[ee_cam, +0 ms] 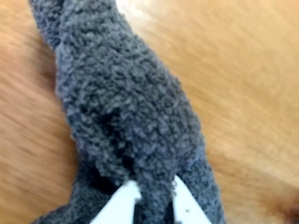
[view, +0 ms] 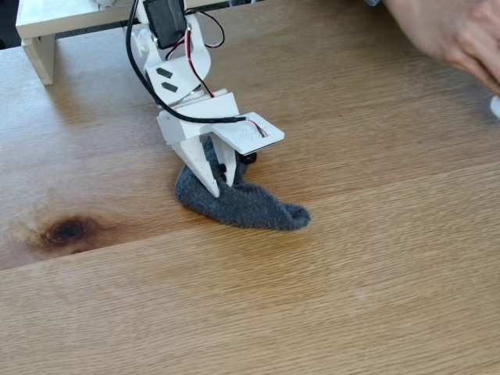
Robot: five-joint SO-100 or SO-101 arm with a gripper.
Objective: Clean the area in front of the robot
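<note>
A fuzzy dark grey cloth (view: 248,205) lies on the light-brown oak tabletop (view: 367,273), trailing to the right in the fixed view. The white robot arm (view: 183,74) reaches down from the top, and its pointed gripper (view: 219,184) is shut on the cloth's left end, pressing it to the wood. From the wrist camera, the grey cloth (ee_cam: 121,102) stretches away up the picture. Two white fingertips (ee_cam: 121,200) pinch a fold of it at the bottom edge, with the gripper (ee_cam: 154,196) closed around that fold.
A dark burnt-looking knot (view: 69,230) marks the wood at the left, beside a plank seam. A white raised shelf (view: 47,31) stands at the top left. A person's hand (view: 453,35) hovers at the top right corner, near a small white thing (view: 495,106).
</note>
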